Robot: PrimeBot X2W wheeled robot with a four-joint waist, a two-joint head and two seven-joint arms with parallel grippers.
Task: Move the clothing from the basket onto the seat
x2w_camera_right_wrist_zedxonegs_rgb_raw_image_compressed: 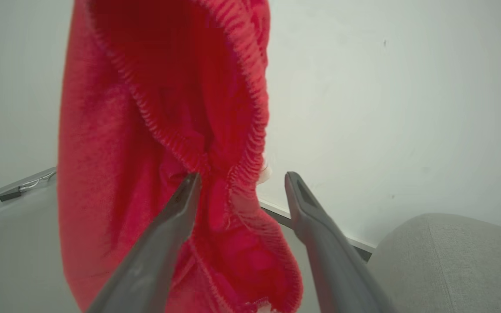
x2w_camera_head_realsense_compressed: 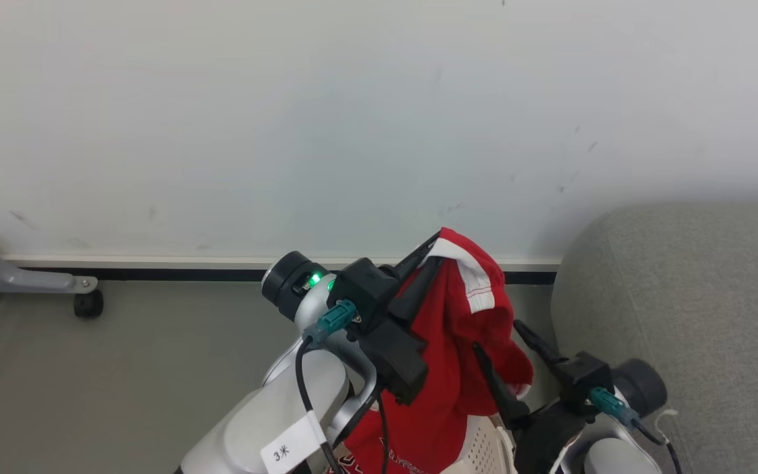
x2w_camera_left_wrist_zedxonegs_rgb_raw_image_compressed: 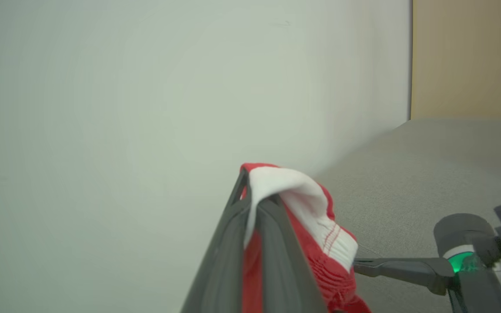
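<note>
Ribbed red knit clothing (x2w_camera_head_realsense_compressed: 458, 329), coarse grey woven seat (x2w_camera_head_realsense_compressed: 695, 316), perforated cream plastic basket (x2w_camera_head_realsense_compressed: 482, 449)

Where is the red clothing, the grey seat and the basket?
red clothing (x2w_camera_head_realsense_compressed: 448, 368), head view, the hanging red cloth under the white trim.
grey seat (x2w_camera_head_realsense_compressed: 688, 309), head view, bare fabric by its rounded corner.
basket (x2w_camera_head_realsense_compressed: 484, 451), head view, its cream wall with little holes.

Left end effector (x2w_camera_head_realsense_compressed: 433, 253) raised, clamped; right end effector (x2w_camera_head_realsense_compressed: 497, 334) spread wide.

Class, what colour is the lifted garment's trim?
White; the garment shows best in left wrist view.
</note>
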